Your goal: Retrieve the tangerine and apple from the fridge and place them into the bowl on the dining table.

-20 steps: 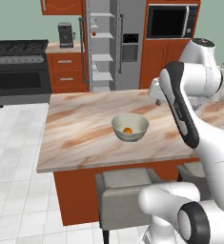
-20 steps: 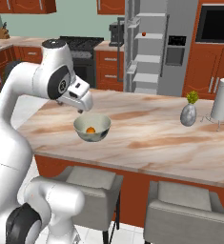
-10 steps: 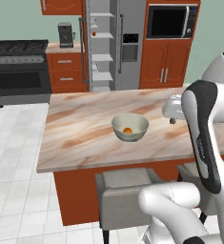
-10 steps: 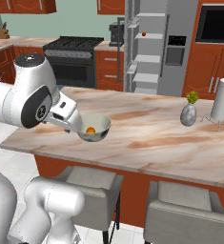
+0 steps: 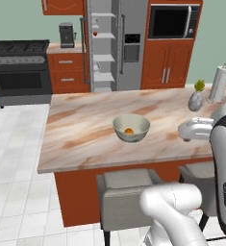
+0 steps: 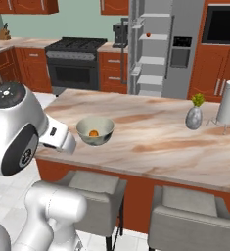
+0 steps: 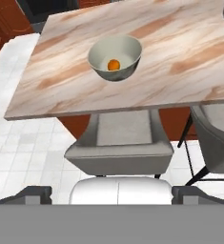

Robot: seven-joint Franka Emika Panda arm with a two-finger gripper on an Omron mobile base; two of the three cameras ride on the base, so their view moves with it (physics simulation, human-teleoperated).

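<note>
The tangerine (image 7: 113, 65) lies inside the pale bowl (image 7: 101, 51) on the dining table (image 7: 180, 62). My gripper (image 7: 112, 196) is open and empty, drawn back off the table's near edge and above a stool, well short of the bowl. From the base, the tangerine (image 5: 129, 130) (image 6: 93, 133) shows in the bowl (image 5: 141, 134) (image 6: 104, 139) near the middle of the dining table (image 5: 81, 139) (image 6: 155, 142). The fridge (image 5: 133, 53) (image 6: 182, 63) stands behind with its left door open. The red apple (image 5: 95, 34) (image 6: 148, 35) sits on an upper shelf.
Two grey stools (image 7: 120, 138) (image 7: 218, 143) are tucked under the table's near edge. A small vase with a plant (image 5: 196, 99) (image 6: 194, 117) and a paper-towel holder (image 5: 220, 84) (image 6: 229, 103) stand at the table's far right. A stove (image 5: 20, 67) is left of the fridge.
The arm has swung back from beside the bowl toward the table's near edge and lower. The gripper stayed open. The tangerine and bowl have not moved.
</note>
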